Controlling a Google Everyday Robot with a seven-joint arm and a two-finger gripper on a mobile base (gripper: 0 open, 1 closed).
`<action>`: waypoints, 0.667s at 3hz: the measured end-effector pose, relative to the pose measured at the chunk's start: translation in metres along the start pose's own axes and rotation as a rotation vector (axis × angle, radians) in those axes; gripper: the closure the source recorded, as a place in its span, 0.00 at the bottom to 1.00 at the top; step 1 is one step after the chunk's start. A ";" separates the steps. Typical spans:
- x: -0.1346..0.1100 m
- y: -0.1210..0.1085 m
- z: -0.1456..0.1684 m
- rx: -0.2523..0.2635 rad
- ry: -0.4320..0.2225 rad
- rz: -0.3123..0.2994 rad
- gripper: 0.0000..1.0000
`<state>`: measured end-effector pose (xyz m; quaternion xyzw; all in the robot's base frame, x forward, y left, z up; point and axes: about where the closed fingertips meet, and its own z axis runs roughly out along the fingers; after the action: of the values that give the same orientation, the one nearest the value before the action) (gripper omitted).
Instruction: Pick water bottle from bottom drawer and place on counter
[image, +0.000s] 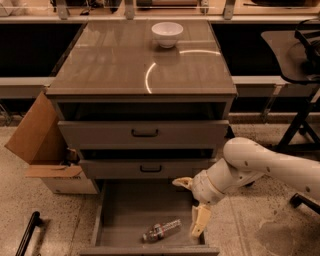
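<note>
Water bottle (161, 230) lay on its side on the floor of the pulled-out bottom drawer (108, 220), near the front, gripper (186, 206) hung over the drawer's right side, fingers (200, 220) spread wide apart, one just beside the bottle, white bowl (167, 34) stood on the counter (120, 65).

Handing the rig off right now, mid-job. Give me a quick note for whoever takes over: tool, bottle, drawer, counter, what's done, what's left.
The tool is open and empty, over the right side of the pulled-out bottom drawer.
The water bottle lies on its side on the drawer floor near the front, left of the tool, not touched.
The counter has a white bowl at its back.
Done: drawer open, tool at the drawer.
Left: grasp the bottle, lift it, set it on the counter.
</note>
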<state>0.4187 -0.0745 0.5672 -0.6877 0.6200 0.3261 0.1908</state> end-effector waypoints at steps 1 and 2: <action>0.031 -0.020 0.027 0.013 0.021 -0.059 0.00; 0.062 -0.042 0.062 0.016 0.039 -0.118 0.00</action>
<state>0.4473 -0.0717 0.4743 -0.7279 0.5843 0.2958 0.2030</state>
